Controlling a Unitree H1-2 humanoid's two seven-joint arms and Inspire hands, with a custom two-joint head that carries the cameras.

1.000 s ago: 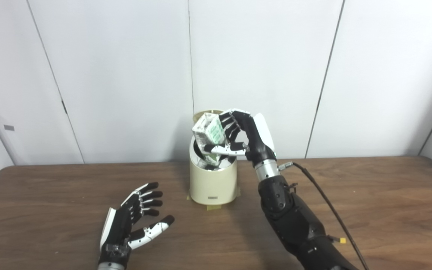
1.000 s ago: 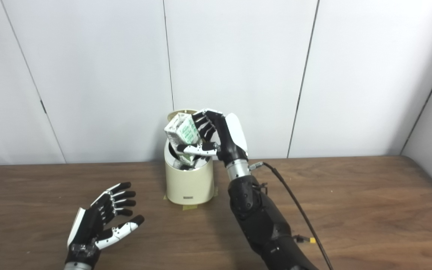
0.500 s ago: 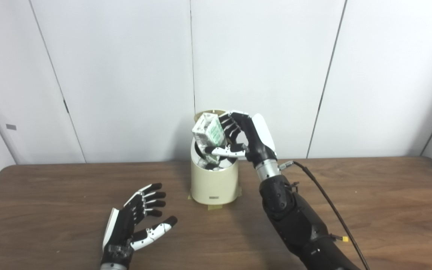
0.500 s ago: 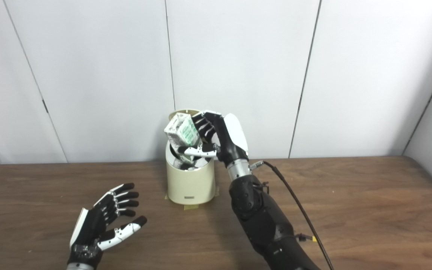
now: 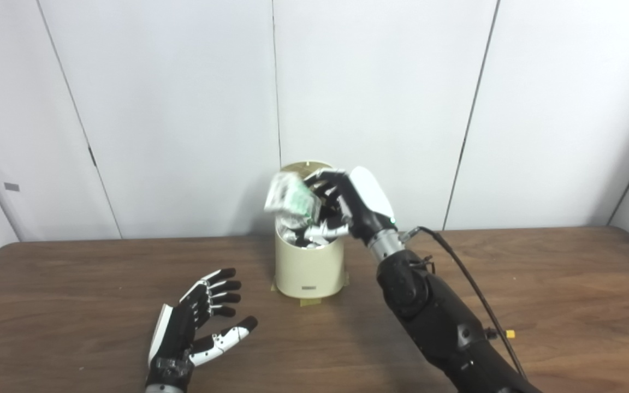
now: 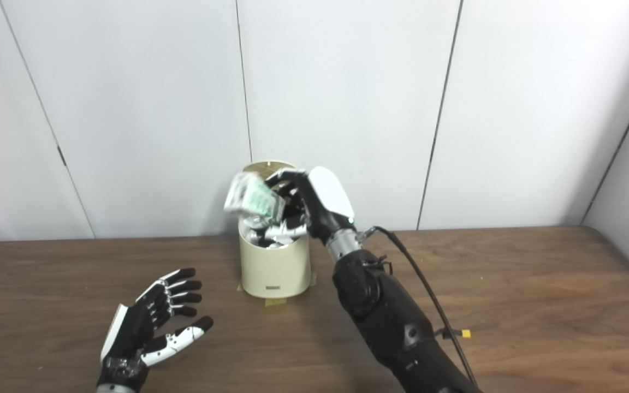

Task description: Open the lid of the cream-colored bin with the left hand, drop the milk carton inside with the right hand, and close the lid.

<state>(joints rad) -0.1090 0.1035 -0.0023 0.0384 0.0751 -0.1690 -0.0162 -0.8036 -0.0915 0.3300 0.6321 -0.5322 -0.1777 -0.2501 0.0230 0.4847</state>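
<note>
The cream-colored bin [image 5: 309,267] stands at the back middle of the table, its lid [image 5: 306,165] tipped up behind the opening. My right hand [image 5: 347,204] is over the bin's mouth, shut on the white and green milk carton [image 5: 287,199]. The carton is blurred and tilted to the left above the bin's left rim. It also shows in the right eye view [image 6: 251,199]. My left hand [image 5: 200,322] is open and empty, resting low over the table to the front left of the bin, well apart from it.
The brown wooden table [image 5: 565,284] runs across the view. White wall panels stand close behind the bin. A black cable [image 5: 473,295] hangs from my right forearm. Tape strips hold the bin's base [image 5: 310,300].
My right hand has rolled forward and leftward over the bin, tipping the carton to the left. The left hand has stayed still. The camera shifted slightly.
</note>
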